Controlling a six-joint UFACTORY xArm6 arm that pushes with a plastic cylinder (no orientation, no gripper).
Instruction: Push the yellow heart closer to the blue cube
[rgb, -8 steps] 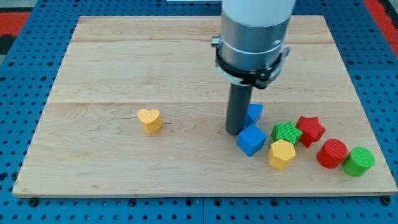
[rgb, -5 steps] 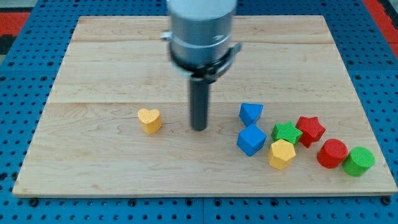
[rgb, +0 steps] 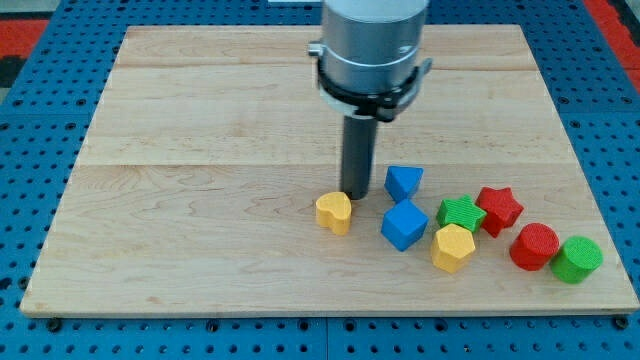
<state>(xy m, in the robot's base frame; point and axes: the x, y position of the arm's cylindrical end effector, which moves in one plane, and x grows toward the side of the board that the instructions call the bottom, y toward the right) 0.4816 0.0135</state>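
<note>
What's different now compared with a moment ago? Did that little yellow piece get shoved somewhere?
Yes. The yellow heart slid toward the view's right and a little down, and now sits just left of the blue cube, with a small gap. My tip, which had swung left, came back right and stands right at the heart's back-right edge. The other blue block, green star, yellow hexagon and the rest stayed put.

Yellow heart (rgb: 334, 211), blue cube (rgb: 404, 224), red star (rgb: 498, 208), green star (rgb: 460, 214), pale wooden board (rgb: 200, 150).
</note>
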